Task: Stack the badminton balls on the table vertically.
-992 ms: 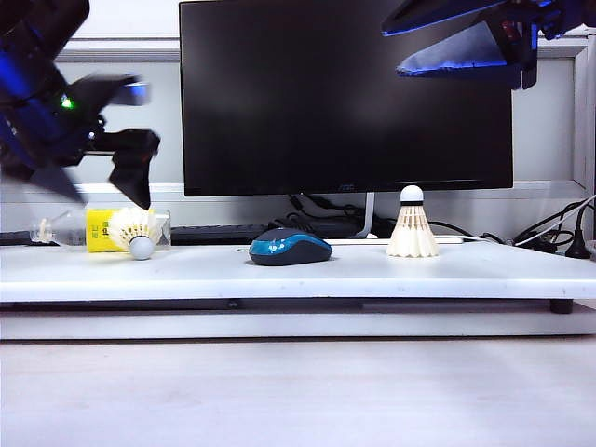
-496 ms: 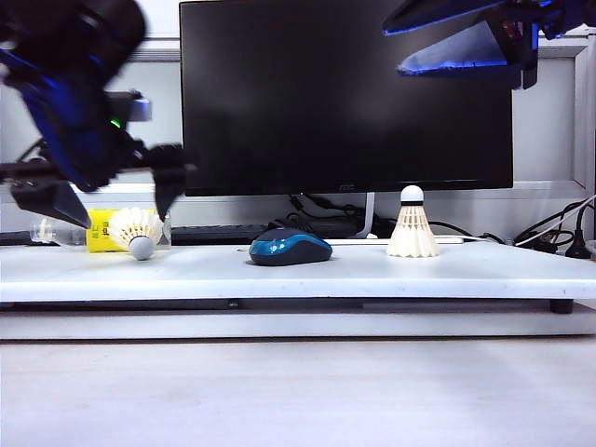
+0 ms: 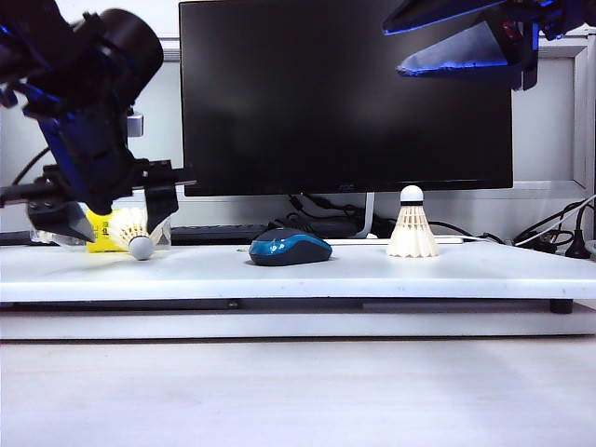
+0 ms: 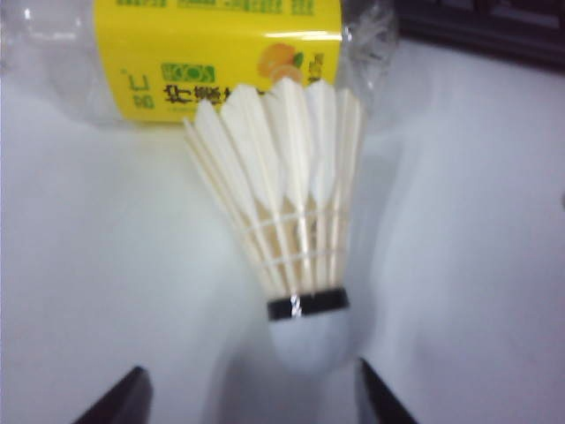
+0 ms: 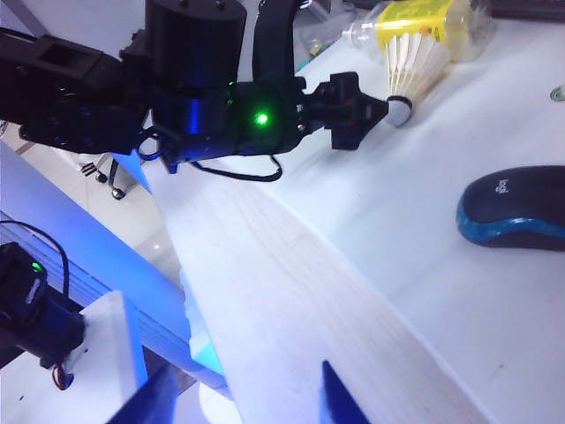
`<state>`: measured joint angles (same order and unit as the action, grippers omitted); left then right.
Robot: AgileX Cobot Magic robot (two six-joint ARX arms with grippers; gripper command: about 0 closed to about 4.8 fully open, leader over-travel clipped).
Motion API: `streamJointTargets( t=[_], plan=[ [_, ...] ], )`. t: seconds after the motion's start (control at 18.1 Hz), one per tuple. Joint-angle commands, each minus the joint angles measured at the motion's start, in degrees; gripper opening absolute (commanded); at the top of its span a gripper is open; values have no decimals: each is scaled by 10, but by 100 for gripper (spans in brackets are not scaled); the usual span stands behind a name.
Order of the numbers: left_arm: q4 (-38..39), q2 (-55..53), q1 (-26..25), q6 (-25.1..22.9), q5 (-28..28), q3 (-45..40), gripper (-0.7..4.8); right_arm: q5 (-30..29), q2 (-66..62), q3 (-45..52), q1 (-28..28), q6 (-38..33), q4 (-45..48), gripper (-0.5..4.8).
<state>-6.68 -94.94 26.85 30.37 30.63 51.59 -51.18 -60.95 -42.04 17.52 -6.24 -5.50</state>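
Down from its higher place of a second ago, the left gripper (image 3: 112, 223) now sits low over the table (image 3: 419, 270), its two dark fingers (image 3: 160, 207) straddling the shuttlecock lying on its side (image 3: 133, 231); nothing else on the desk has shifted. Its jaws stand apart, one finger on each side of the shuttlecock, and no contact with it shows. In the left wrist view that lying shuttlecock (image 4: 287, 230) points its rounded white tip toward the gripper (image 4: 252, 402), the thin black band just behind the tip and the feathers fanning away. Just beyond the feathers lies a clear plastic bottle (image 4: 212, 53) on its side with a yellow label that bears green print and a picture of an orange; the writing is too blurred to read, and what the bottle holds cannot be told. The left arm leans in steeply from above, its black wrist housing over the fingers, and a green light glows on it in the right wrist view. Well off to that gripper's right sits a blue-and-black mouse (image 3: 290, 248), and further still the second shuttlecock (image 3: 412, 223) stands upright on its feathers, tip up, before the dark monitor (image 3: 345, 93). The right gripper (image 3: 466, 37) hangs high above that upright shuttlecock, far from the table, its fingers (image 5: 340, 397) apart and holding nothing.
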Motion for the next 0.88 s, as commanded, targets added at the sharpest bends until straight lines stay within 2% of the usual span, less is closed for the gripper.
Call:
streamJointTargets(
  t=[0.06, 0.66, 0.83, 0.88],
  plan=[
    [-25, -15, 1, 3, 2, 3, 311, -7, 2, -2, 0, 2, 5, 210],
    [-89, -59, 1, 16, 6, 3, 306, -15, 2, -2, 0, 2, 5, 210],
    [-98, -71, 1, 16, 2, 3, 286, -15, 2, -2, 0, 2, 5, 210],
    [-98, -75, 1, 16, 2, 3, 263, -15, 2, -2, 0, 2, 5, 210]
  ],
)
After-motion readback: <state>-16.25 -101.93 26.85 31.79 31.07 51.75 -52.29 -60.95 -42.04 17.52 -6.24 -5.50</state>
